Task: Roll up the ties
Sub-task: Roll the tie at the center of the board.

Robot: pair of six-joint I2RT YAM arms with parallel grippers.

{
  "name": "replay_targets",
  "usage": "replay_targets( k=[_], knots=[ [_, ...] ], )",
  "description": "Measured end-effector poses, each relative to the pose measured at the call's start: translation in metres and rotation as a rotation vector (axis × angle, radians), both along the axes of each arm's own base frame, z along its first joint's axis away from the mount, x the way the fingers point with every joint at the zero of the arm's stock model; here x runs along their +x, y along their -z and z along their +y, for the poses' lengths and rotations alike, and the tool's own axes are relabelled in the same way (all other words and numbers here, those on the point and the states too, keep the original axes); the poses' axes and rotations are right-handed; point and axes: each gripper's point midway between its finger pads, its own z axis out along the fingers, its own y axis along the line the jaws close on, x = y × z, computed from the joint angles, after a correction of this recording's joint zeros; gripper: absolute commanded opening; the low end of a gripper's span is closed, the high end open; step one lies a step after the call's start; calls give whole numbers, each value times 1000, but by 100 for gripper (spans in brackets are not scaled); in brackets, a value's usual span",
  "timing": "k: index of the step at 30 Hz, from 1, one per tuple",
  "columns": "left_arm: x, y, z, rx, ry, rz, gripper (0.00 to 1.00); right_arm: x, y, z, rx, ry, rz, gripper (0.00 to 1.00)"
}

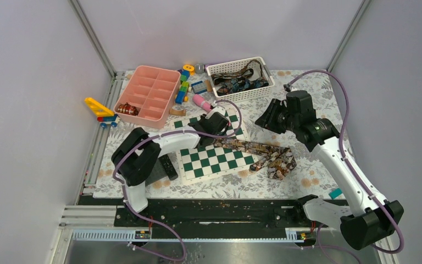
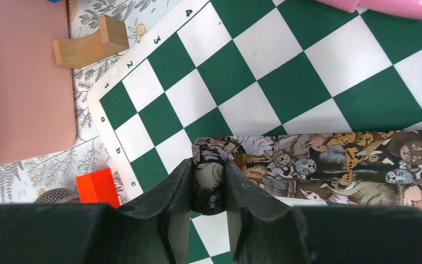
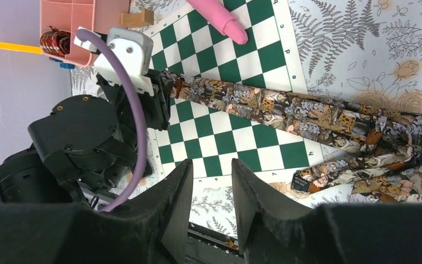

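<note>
We see a dark brown tie printed with tan, grey and blue animals, a green-and-white chequered board, a pink tray, a white basket, a purple cable, an orange-red block and a white mat patterned with grey ferns and tan flowers.

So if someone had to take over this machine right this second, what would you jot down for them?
Left gripper: shut on the narrow end of the tie on the chessboard; a small roll seems started there.
Right gripper: open, empty, hovering above the floral mat.
The tie runs flat across the board; its wide end lies heaped on the floral mat.
More ties sit unrolled in the white basket.
One small patterned coil lies in the pink tray, apparently a finished roll.
Left to do: finish rolling this tie, then the ones in the basket.
</note>
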Motion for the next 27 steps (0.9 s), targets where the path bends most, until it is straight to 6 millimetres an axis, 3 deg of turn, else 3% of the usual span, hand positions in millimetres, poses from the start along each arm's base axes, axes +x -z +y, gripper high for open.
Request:
replay_targets(
  k=[11, 27],
  knots=[
    [-8, 8, -4, 180, 51, -32, 24, -2, -1, -3, -2, 6, 4, 40],
    [-11, 14, -22, 309, 103, -59, 24, -2, 0, -5, -2, 13, 7, 40]
  ],
)
